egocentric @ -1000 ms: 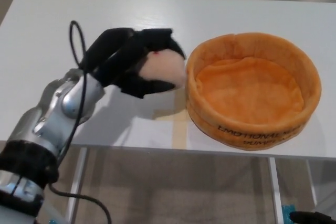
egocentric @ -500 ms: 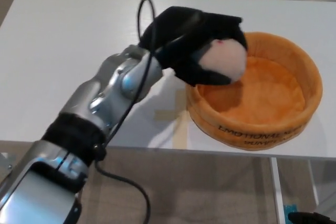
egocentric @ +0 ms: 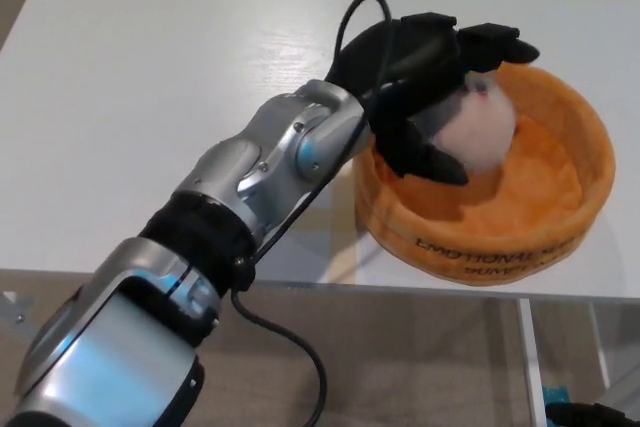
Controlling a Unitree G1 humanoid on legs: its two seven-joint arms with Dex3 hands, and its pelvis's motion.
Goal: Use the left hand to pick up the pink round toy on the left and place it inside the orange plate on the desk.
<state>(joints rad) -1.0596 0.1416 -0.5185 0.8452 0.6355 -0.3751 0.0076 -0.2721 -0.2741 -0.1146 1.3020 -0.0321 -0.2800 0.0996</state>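
Observation:
My left hand (egocentric: pixel 430 77) reaches over the far-left rim of the orange plate (egocentric: pixel 560 237), a soft round basket on the white desk (egocentric: pixel 150 97). The pale pink round toy (egocentric: pixel 475 127) sits in the hand, over the plate's inside, with black fingers (egocentric: pixel 495 42) above it and the thumb below. The fingers are spread wide around the toy, letting it go. My silver forearm (egocentric: pixel 280 152) stretches diagonally from the lower left. A black part of the right hand shows at the lower right corner.
The desk's front edge runs just below the plate, with the floor and desk legs (egocentric: pixel 525 367) beneath. A black cable (egocentric: pixel 290 347) loops off my left arm.
My left arm has carried the pink toy rightward from beside the plate to over its inside. The fingers look looser now than before.

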